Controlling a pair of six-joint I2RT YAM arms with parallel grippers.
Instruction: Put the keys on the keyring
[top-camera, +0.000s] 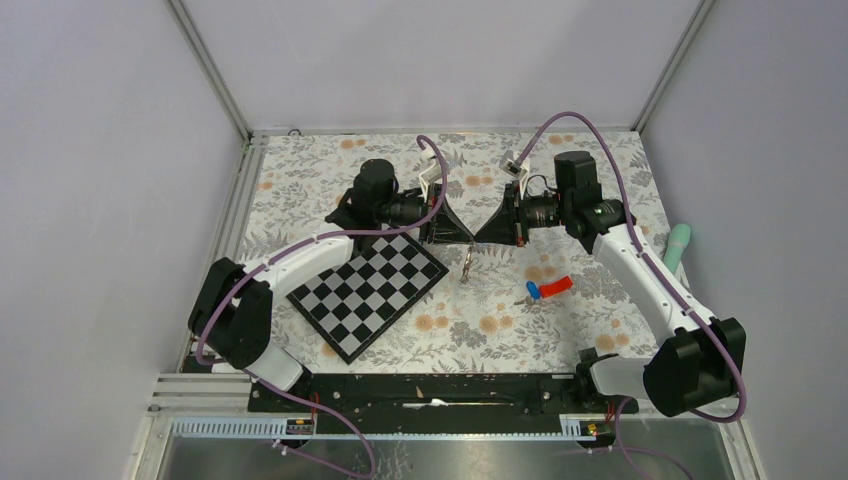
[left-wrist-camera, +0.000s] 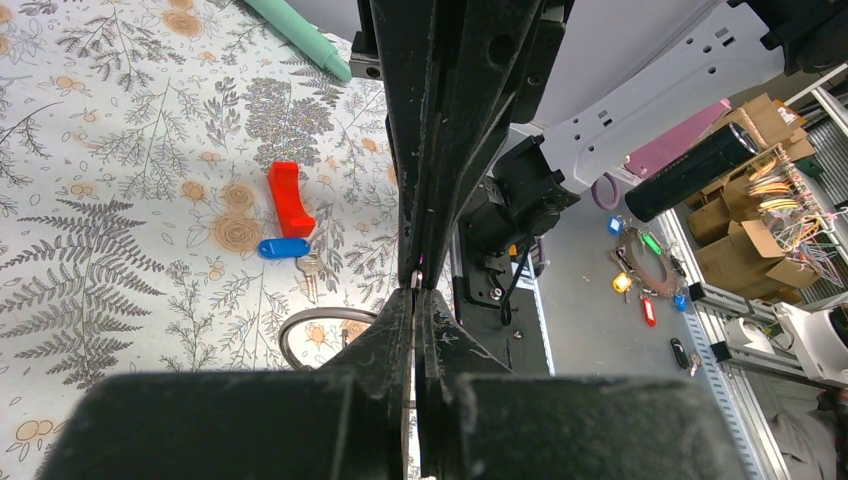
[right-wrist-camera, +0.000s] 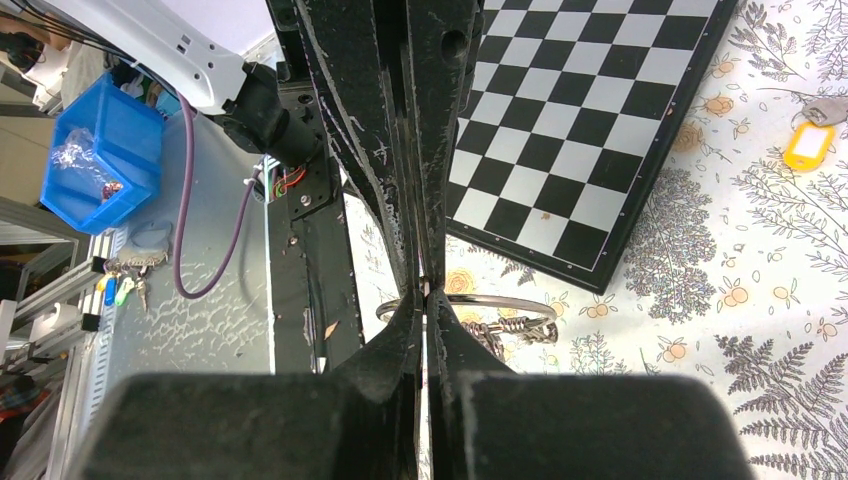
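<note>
The right gripper (right-wrist-camera: 425, 303) is seen closed on the keyring (top-camera: 467, 262), which hangs at the centre of the top view. The left gripper (left-wrist-camera: 417, 298) is also pressed together, tip against tip with the right one; what it pinches cannot be told. A blue-capped key (top-camera: 533, 291) lies lower right of them, beside a red block (top-camera: 557, 286).

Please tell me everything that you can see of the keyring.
The keyring is a thin round ring of shiny silver metal, with a short coiled metal piece attached to it. It seems to be held up above the flowered table, near a corner of the chessboard. The left gripper and the right gripper meet tip to tip at its rim, both shut, and appear to pinch it there. No key shows on it.
</note>
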